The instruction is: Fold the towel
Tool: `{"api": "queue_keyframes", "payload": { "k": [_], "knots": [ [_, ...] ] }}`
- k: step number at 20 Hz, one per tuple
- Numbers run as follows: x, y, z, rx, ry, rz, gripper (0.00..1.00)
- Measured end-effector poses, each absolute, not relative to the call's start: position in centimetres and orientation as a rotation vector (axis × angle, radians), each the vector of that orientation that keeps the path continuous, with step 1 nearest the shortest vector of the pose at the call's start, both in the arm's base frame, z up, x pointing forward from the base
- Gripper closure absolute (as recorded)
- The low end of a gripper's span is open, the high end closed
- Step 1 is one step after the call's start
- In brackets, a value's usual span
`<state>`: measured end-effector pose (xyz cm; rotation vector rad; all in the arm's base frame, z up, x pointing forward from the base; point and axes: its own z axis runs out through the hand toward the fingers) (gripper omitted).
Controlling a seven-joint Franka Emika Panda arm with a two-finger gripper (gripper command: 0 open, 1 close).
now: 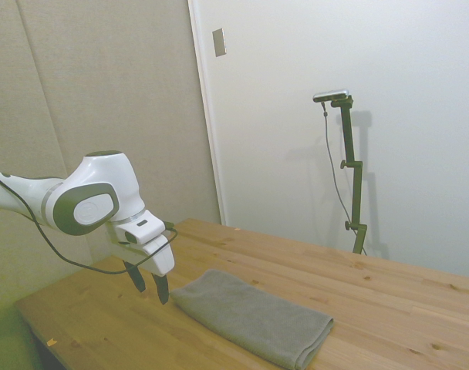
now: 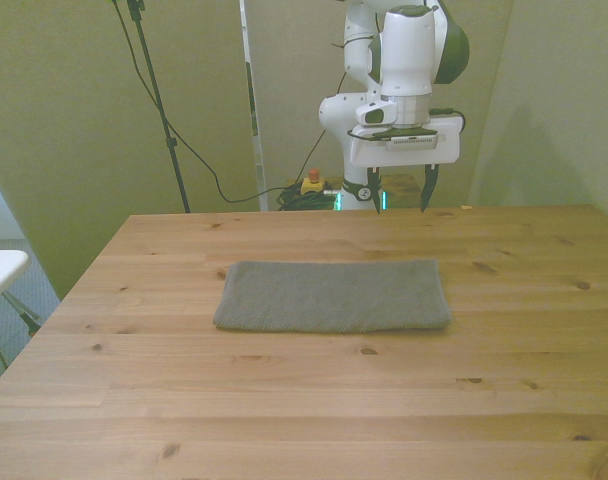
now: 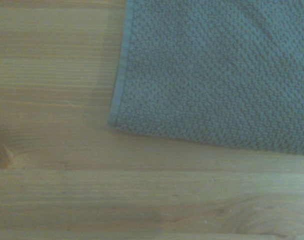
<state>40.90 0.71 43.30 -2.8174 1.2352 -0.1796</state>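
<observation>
Bare wooden table (image 2: pixel 304 420) fills the foreground in front view. Towel (image 2: pixel 333 295) lies flat mid-table, folded into a long rectangle w/ layered edges, grey-taupe, no pattern. Gripper (image 2: pixel 402 187) hangs above the table past the towel's far long edge, near the corner on the front view's right; not touching cloth or wood. Fingers (image 1: pixel 162 287) point down, spread wide apart, nothing between them. Side view: towel (image 1: pixel 254 316) sits just beside the fingertips, slightly below them. Wrist view: one towel corner (image 3: pixel 117 120) w/ hemmed edge on wood grain; pic soft.
</observation>
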Motion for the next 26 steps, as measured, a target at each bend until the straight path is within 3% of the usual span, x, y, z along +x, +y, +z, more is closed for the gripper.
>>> {"api": "queue_keyframes", "payload": {
  "k": [3, 8, 17, 26],
  "knots": [
    [41.2, 0.5, 43.2, -2.810, 1.233, -0.180, 0.00],
    [45.0, 1.6, 42.5, -2.825, 1.283, -0.295, 0.00],
    [48.6, 10.3, 40.4, -2.975, 1.393, -0.719, 0.00],
    [50.9, 13.0, 35.6, -3.029, 1.479, -0.771, 0.00]
  ]
}}
